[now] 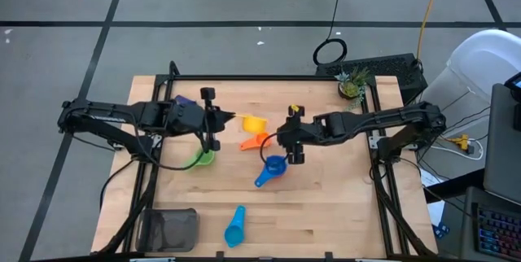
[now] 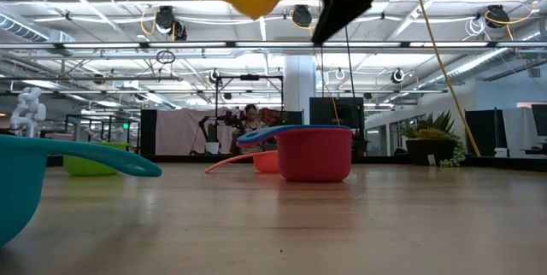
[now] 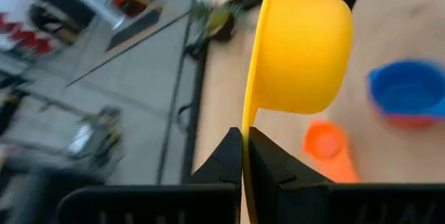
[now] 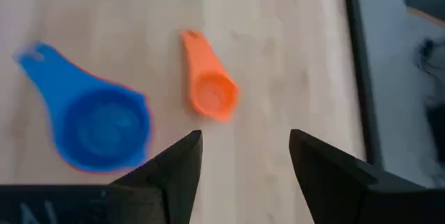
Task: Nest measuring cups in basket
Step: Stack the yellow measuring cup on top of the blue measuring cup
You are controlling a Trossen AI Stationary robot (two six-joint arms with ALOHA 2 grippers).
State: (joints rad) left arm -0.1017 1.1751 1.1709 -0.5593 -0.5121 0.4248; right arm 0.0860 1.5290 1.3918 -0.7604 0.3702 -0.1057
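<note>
Left end effector grips yellow cup aloft; right end effector open above orange cup, blue cup beside.

A light wooden table sits in a black frame on a grey floor. A small potted plant stands at its far right corner, a coiled black cable lies on the floor beyond, and a white bin stands off to the right
</note>
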